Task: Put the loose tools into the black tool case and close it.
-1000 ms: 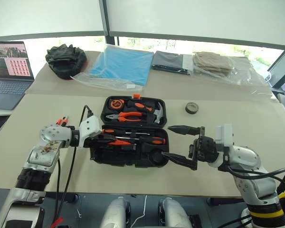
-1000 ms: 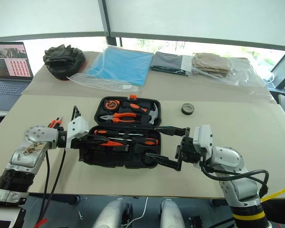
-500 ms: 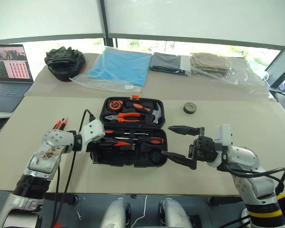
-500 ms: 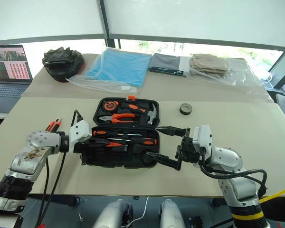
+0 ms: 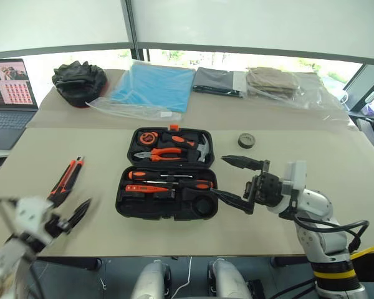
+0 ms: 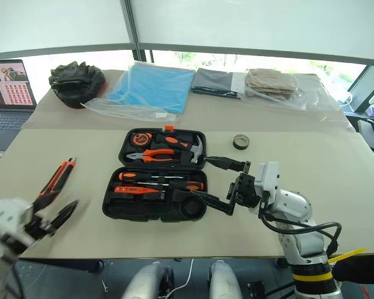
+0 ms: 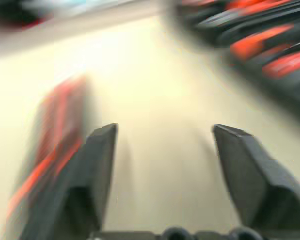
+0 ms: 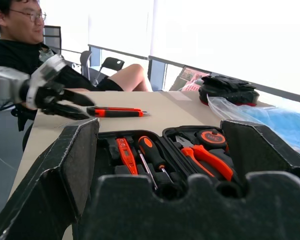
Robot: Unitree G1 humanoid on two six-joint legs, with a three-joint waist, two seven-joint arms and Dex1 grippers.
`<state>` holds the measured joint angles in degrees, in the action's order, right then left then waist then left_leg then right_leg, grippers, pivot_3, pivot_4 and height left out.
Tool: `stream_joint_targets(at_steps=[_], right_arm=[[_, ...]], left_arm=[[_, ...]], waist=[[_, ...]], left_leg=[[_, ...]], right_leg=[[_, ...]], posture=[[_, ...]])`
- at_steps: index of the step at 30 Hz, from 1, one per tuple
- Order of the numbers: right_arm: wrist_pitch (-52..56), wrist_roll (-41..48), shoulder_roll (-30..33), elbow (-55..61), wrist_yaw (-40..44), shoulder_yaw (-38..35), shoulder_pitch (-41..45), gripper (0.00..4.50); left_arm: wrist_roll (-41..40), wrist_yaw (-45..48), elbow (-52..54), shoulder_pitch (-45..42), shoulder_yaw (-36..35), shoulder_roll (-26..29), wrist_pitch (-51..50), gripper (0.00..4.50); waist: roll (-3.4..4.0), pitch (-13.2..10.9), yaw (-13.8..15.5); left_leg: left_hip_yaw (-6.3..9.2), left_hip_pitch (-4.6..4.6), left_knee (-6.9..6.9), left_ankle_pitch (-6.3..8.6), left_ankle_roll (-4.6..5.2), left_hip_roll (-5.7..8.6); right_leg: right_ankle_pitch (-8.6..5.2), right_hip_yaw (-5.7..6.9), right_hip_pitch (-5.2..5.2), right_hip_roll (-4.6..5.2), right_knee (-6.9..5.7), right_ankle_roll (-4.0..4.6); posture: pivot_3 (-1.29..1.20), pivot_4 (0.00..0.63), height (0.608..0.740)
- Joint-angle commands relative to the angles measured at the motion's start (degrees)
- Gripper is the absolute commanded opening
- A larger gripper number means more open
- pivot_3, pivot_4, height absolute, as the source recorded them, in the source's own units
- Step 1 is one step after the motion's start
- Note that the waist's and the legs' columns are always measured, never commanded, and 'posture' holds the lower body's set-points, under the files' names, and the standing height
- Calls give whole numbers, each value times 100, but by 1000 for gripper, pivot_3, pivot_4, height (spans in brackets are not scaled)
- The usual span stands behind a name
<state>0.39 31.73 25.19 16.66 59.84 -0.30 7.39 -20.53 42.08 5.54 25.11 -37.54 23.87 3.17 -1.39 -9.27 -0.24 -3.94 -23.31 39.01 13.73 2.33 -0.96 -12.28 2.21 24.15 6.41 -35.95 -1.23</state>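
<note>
The left tool (image 5: 71, 215) is hanging open beside the knife (image 5: 67, 179) on the bench (image 5: 311, 156); the right tool (image 5: 237, 184) is waiting open by the open case (image 5: 168, 187). Center the fingers across the knife's handle before closing.

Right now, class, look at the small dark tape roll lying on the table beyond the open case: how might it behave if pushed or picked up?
The small dark ring-shaped tape roll lies flat on the beige table, so a push would probably slide it rather than roll it. Tipped onto its edge, it could roll away. It looks small and hollow, so likely light to lift.
</note>
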Motion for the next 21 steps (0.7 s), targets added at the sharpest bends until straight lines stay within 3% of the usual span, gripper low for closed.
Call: stream_joint_targets(at_steps=[1,5,8,15,18,21], right_arm=[[-248,-9,-90,152,40,66,-86,4500],[-361,62,-267,103,97,179,-83,4500],[-283,144,-433,69,-83,115,38,4500],[-105,217,-332,65,71,186,65,4500],[-114,144,-343,104,13,240,18,4500],[-130,74,-352,179,-69,297,-43,4500]], left_arm=[[-350,-378,24,561,-632,-384,263,4453],[-867,-739,-2,905,-1080,-750,138,4453],[-1599,-735,551,859,-1024,-695,-340,4453],[-1716,-1518,967,-278,-375,798,-2340,4453],[-1511,-1749,528,-1165,153,1638,-3323,4453],[-1233,-1694,-95,-1816,662,2028,-3731,4453]], waist=[[-2,0,49],[-17,4,95],[-22,6,128],[-37,17,120],[-39,16,95],[-36,15,48]], left_leg=[[1,1,0,0,-1,0],[3,6,1,26,-45,-3],[5,5,2,26,-47,-2],[5,6,2,18,-45,-1],[5,0,2,-10,-4,1],[-1,7,-4,-11,-7,-1]], right_leg=[[-1,5,5,1,5,-1],[-47,8,10,7,15,-4],[-47,14,10,10,13,-7],[-38,14,3,-4,4,4],[2,9,-5,-17,-7,-2],[1,4,-2,-23,-10,1]], posture=[[0,150,740],[0,150,740],[0,150,740],[0,150,740],[0,150,740],[0,150,740]])
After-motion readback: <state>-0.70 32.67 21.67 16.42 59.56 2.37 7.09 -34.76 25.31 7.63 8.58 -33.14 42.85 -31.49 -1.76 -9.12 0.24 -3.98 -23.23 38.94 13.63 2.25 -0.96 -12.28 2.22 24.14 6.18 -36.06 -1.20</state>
